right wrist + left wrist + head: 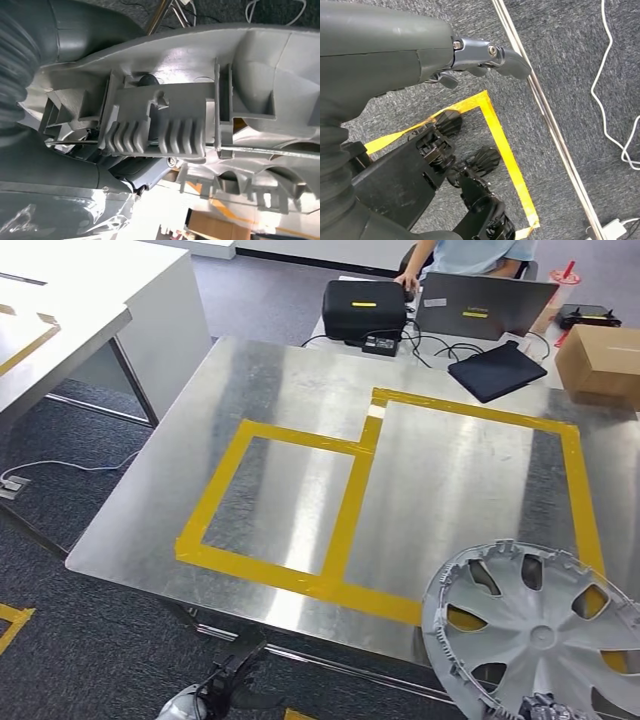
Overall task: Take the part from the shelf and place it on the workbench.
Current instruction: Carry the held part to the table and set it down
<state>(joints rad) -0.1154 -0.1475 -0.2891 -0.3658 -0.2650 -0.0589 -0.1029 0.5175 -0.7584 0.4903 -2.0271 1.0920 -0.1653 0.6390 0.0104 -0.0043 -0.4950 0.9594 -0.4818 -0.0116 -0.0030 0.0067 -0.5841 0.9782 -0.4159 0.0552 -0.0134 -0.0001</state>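
**Head view: wheel cover carried in over the taped worktop**

Head view shows the part, a grey plastic wheel cover (537,630), at the near right corner of the steel worktop (226,440). It hangs over the near right corner of the larger yellow tape rectangle (483,415), and its rim juts past the worktop's front edge. Whether it touches the metal or is still held just above it cannot be told from here.

The right hand (143,167) grips the cover at its near rim. In the right wrist view the ribbed clips on the cover's back face sit right against the hand, with a dark finger showing through a gap above them and more fingers underneath. The left hand (486,55) hangs low beside the body over the grey carpet, holding nothing, its fingers loosely extended and apart.

The step in hand looks like the set-down. To do it well, the cover should probably be carried further forward, so that its whole disc lies inside the larger taped rectangle rather than across the tape and off the edge. It should come down level, since a tilted rim could catch and let the disc rock or slide on the smooth steel. The fingers should let go only once the rim rests on the metal all round, then draw back toward the robot without hooking the spokes or clips. The dark folded cloth (496,370) and cardboard box (604,360) at the far side are well apart from the landing spot.
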